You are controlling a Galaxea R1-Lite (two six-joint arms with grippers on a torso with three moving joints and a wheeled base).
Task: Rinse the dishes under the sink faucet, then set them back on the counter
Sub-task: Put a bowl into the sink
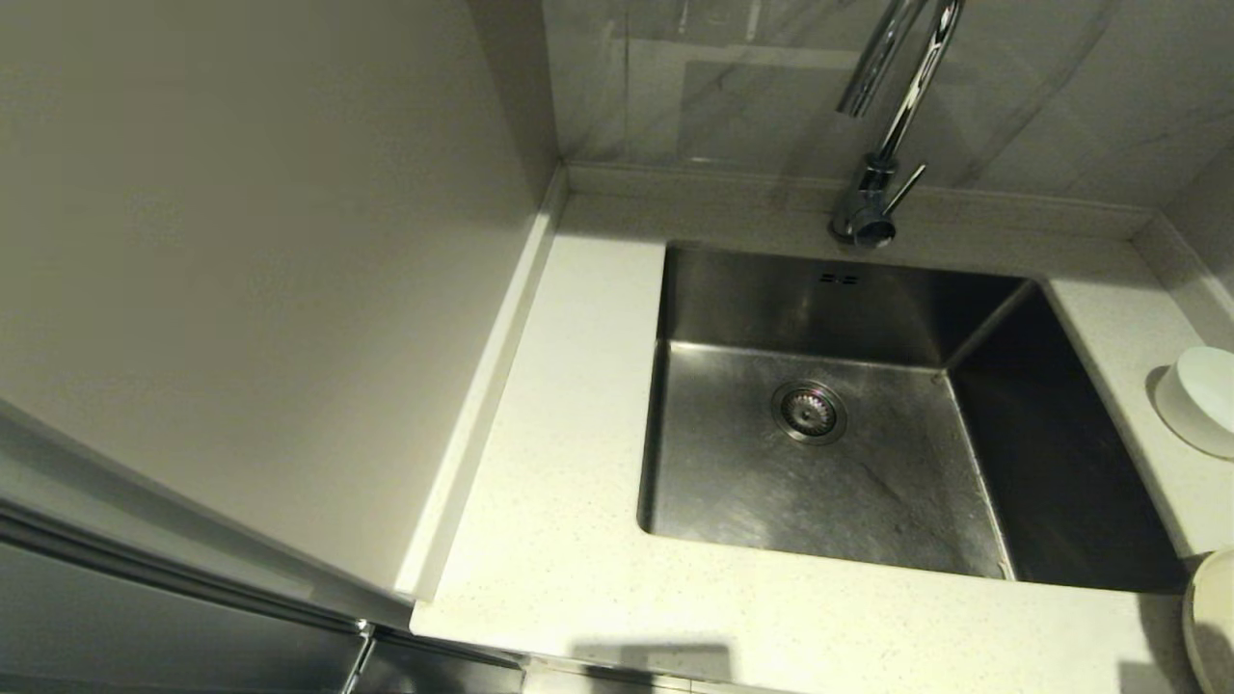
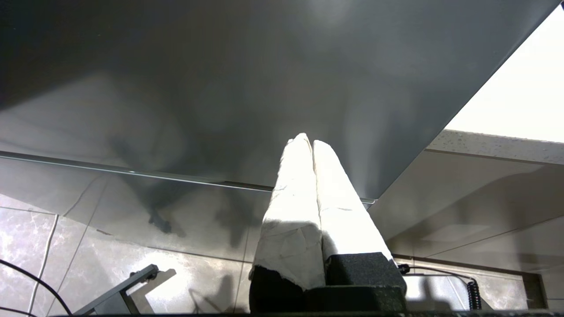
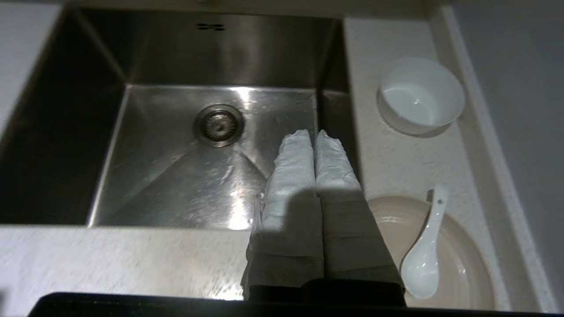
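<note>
Nothing rinsed yet — sink (image 1: 819,463) dry and bare, faucet (image 1: 882,125) off. Bowl (image 3: 421,94), plate (image 3: 458,259) and spoon (image 3: 425,255) — resting on the plate — sit on the counter (image 1: 569,540) beside the basin. Right gripper (image 3: 314,134) hovers over the sink's edge, fingers pressed together, empty; it must open to take a dish. Left gripper (image 2: 308,143) is parked low, likewise closed and empty.

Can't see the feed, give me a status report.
Both end effectors shut, empty: right end effector above the sink, left end effector parked low. Bowl, spoon on plate, unrinsed on counter. Nothing blocking.
</note>
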